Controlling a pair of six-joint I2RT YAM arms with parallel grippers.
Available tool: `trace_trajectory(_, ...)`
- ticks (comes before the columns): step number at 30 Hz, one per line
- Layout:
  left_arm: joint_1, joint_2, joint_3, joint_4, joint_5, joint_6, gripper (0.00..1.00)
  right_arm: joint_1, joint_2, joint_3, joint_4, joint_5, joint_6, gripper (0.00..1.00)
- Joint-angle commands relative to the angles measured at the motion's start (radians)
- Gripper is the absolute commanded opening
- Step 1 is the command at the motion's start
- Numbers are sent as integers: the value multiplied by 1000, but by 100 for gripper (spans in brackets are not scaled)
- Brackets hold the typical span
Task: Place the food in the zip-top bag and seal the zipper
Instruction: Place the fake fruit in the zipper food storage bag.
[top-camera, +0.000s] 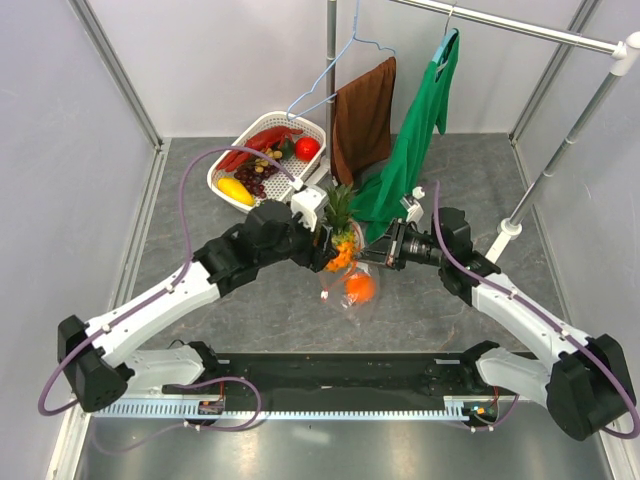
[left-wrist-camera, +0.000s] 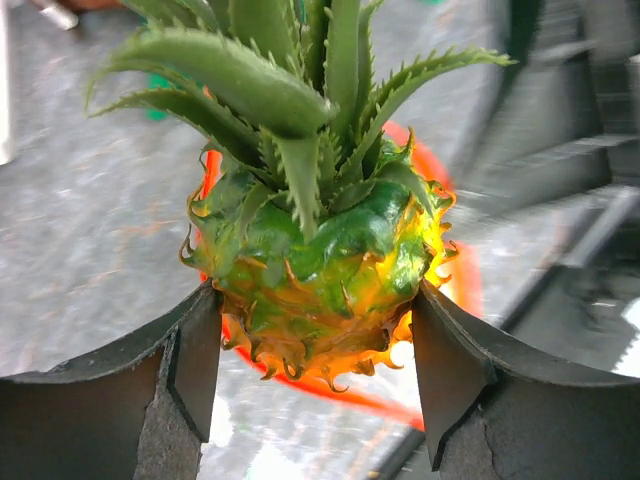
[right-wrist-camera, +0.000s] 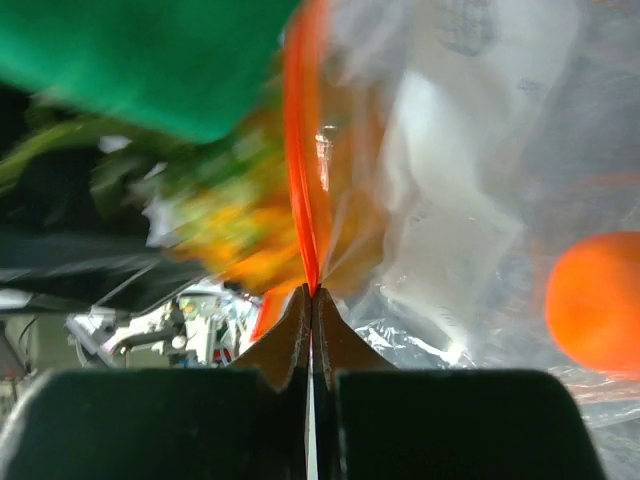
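The zip-top bag (top-camera: 352, 300) hangs clear and crinkled above the middle of the grey worktop (top-camera: 250, 310), held up by its mouth edge. The right pincer (right-wrist-camera: 310, 293) is pressed fully shut on that edge. Its two tips meet on the red-orange zipper (right-wrist-camera: 303, 150), which runs straight away from them in the right wrist view. Inside the bag, low in its belly, sits the orange ball (top-camera: 359, 288).

At the bag's mouth, on the side away from the right pincer, the left pincer (left-wrist-camera: 315, 300) stands wide apart and has the pineapple (left-wrist-camera: 320, 250) by its flanks, one pad on each side. The pineapple's green leaves point up and away from the bag. The zipper shows as a red curve behind and beneath the fruit. The right wrist view is blurred there, so the fruit's base may be just at the mouth or just over it; I cannot tell which.

Well beyond the bag, to the far left, a white mesh basket (top-camera: 225, 165) holds more toy food. Beyond the bag on the far right a green garment (top-camera: 420, 140) hangs beside a brown cloth (top-camera: 365, 115).
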Motion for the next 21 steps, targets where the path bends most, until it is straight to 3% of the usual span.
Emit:
trace_trajectory(1,-23,51,33,-42,-194,134,2,1,-65,64,56,-84,-7,0)
trace_trajectory(5,-43,58,20,-45,-262,226,2,-25,-71,69,44,-105,-18,0)
trace_trajectory(9,-101,68,63,-54,-213,242,4,-35,-74,57,40,-102,-27,0)
trace_trajectory(12,-180,84,138,-65,-155,246,23,-35,-69,41,38,-102,-32,0)
trace_trajectory(13,-194,92,175,-72,-135,254,35,-35,-69,37,38,-100,-33,0)
trace_trajectory(15,-216,118,209,-120,-107,277,51,-39,-72,37,38,-102,-35,0)
trace_trajectory(16,-214,123,241,-147,-105,280,65,-42,-75,38,35,-110,-35,0)
trace_trajectory(19,-182,82,241,-206,-69,281,85,-62,-92,44,4,-125,-55,0)
trace_trajectory(21,-100,19,227,-215,36,266,91,-82,-108,41,-17,-134,-65,0)
